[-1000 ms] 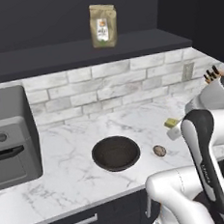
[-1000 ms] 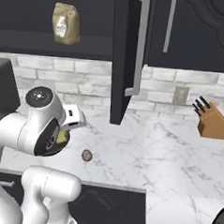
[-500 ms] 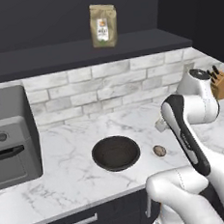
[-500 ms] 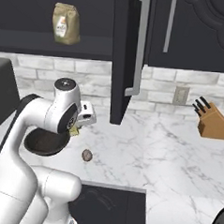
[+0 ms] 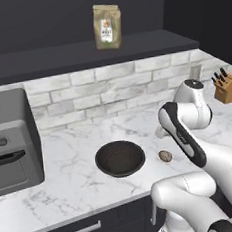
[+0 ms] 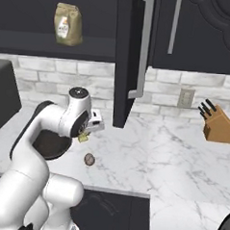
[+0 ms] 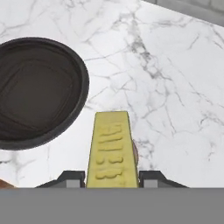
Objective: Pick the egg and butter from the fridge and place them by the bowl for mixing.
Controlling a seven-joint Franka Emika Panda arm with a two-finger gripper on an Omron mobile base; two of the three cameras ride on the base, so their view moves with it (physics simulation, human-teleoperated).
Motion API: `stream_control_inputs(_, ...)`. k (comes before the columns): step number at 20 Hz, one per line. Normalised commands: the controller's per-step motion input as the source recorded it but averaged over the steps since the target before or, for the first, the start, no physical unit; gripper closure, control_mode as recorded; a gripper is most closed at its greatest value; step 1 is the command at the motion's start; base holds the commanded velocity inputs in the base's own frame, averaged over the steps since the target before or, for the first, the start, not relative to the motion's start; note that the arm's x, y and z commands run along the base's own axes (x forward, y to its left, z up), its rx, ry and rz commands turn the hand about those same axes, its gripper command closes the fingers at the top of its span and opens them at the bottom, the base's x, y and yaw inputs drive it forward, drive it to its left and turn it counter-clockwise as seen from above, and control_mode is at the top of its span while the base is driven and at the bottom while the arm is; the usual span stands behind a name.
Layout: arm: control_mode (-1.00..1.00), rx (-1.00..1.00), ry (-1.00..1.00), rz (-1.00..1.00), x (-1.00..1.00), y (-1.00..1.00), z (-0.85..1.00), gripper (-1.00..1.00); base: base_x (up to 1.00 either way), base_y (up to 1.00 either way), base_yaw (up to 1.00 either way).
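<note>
Right now the gripper [image 7: 111, 177] is squeezed shut on the butter [image 7: 110, 148], a yellow stick held up above the white marble counter [image 7: 175, 87]. Just beside it sits the round dark bowl [image 7: 37, 92]. The little brown egg [image 5: 165, 156] lies on the counter near the bowl, not touching it. Farther back is a grey brick wall [image 5: 110, 91]. On the dark shelf [image 5: 92, 55] above it stands a tan paper bag [image 5: 106, 26]. A wooden knife block [image 6: 220, 124] stands off to the right.
</note>
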Motion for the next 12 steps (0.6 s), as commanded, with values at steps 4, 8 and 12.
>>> stream_control_inputs(4, -1.0, 0.0, -0.13, 0.0, 0.26, 0.0, -0.36, 1.0, 0.0, 0.0, 0.0)
stream_control_inputs(8, -1.0, 0.0, -0.05, 0.0, 0.45, 0.0, -0.3, 1.0, 0.0, 0.0, 0.0)
stream_control_inputs(12, -1.0, 0.0, 0.0, 0.0, 0.58, 0.0, -0.35, 1.0, 0.0, 0.0, 0.0)
